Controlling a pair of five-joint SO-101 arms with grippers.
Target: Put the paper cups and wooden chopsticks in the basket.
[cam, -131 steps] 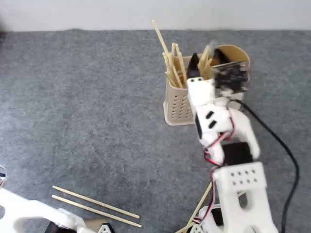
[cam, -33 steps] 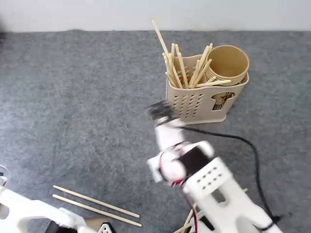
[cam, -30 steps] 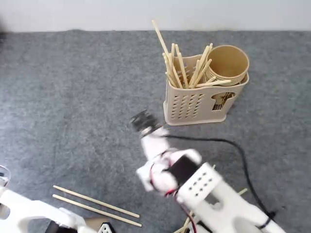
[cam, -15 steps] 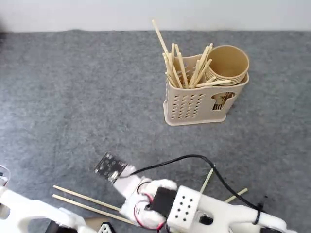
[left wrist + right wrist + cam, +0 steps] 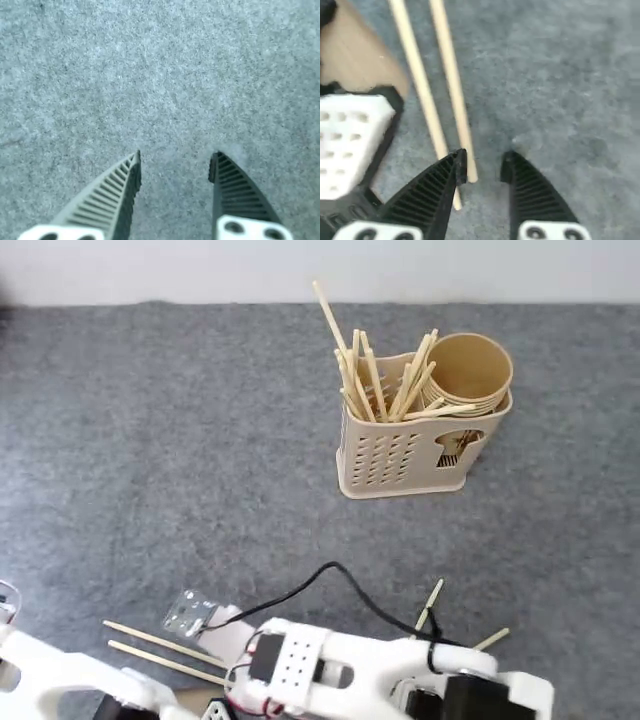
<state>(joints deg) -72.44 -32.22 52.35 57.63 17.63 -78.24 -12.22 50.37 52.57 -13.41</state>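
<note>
- Wood, pale: two thin round chopsticks on the grey mat, near left. Likely light, stiff, prone to roll; pinch mid-length.
- Jaws spread: right gripper at their ends, left gripper above bare mat.

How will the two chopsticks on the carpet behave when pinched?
The chopsticks look thin and wooden: probably stiff and light. Seemingly round, they may roll apart or slip from the right gripper, though carpet should damp rolling.

Loose chopstick pair flat, parallel; basket upright, holding paper cups.

Chopsticks partly under right arm
</note>
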